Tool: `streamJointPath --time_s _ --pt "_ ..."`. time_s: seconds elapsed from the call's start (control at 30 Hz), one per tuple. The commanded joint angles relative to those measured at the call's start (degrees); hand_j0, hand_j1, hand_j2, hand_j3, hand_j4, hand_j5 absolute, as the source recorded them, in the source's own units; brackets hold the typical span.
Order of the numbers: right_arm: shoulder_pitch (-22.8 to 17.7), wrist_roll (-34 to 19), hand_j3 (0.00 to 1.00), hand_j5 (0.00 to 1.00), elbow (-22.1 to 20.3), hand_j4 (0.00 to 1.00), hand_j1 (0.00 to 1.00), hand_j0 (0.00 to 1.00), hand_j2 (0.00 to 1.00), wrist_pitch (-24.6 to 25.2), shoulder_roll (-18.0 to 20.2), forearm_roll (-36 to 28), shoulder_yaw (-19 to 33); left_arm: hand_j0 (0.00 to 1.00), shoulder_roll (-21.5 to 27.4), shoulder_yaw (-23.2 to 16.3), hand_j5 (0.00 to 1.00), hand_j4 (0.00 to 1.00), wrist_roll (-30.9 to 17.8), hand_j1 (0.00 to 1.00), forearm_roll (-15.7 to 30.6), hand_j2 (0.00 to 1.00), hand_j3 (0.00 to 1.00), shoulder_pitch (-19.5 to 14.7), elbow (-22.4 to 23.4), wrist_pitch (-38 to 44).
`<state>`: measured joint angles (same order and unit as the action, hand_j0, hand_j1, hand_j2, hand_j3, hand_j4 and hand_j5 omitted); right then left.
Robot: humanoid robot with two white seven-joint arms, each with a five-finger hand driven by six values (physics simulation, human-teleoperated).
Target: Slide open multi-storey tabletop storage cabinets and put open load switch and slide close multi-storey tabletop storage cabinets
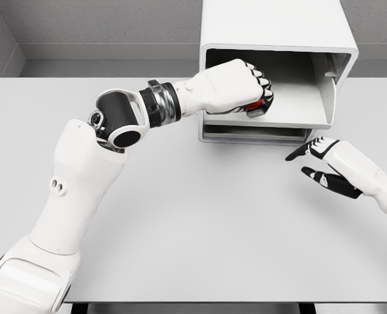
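The left arm comes in from seven o'clock, elbows near the table's [180, 216] centre-left and reaches toward one o'clock. The left hand [236, 88] sits inside the pulled-out upper drawer [298, 104] of the storage cabinet [272, 39], fingers curled into a tight fist around a small object. Only a red patch and a grey edge of it peek out beneath the knuckles, which I take to be the load switch [253, 108]; it sits low over the drawer floor, and whether it already touches that floor cannot be told.

Judged from its look, the switch is a rigid, light plastic-cased part, smooth enough to slip, so a grip across its flat opposite sides suits it better than a pinch on the red lever, which could toggle or snap. Releasing it calls for a gentle unfolding of the fingers near the floor rather than a drop.

Directly below the upper drawer, a lower drawer [259, 134] shows slightly proud of the front. Further right, at four o'clock, the right hand [324, 163] hovers over the table with fingers loosely spread, holding nothing, near the drawer's corner but apart from it.
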<state>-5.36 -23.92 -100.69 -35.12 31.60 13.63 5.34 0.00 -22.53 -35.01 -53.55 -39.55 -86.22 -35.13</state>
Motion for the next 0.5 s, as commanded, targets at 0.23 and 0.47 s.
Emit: streamJointPath --time_s 0.23,0.47 --pt "0.1 0.0 0.60 0.60 0.0 0.60 0.60 0.60 0.60 0.1 0.0 -0.4 -0.1 0.56 0.0 0.0 0.56 0.56 0.0 0.56 0.2 0.56 0.56 -0.1 0.0 0.1" --pt "0.1 0.0 0.61 0.61 0.0 0.61 0.61 0.61 0.61 0.1 0.0 -0.4 0.0 0.59 0.0 0.0 0.59 0.59 0.0 0.59 0.1 0.59 0.59 -0.1 0.0 0.1"
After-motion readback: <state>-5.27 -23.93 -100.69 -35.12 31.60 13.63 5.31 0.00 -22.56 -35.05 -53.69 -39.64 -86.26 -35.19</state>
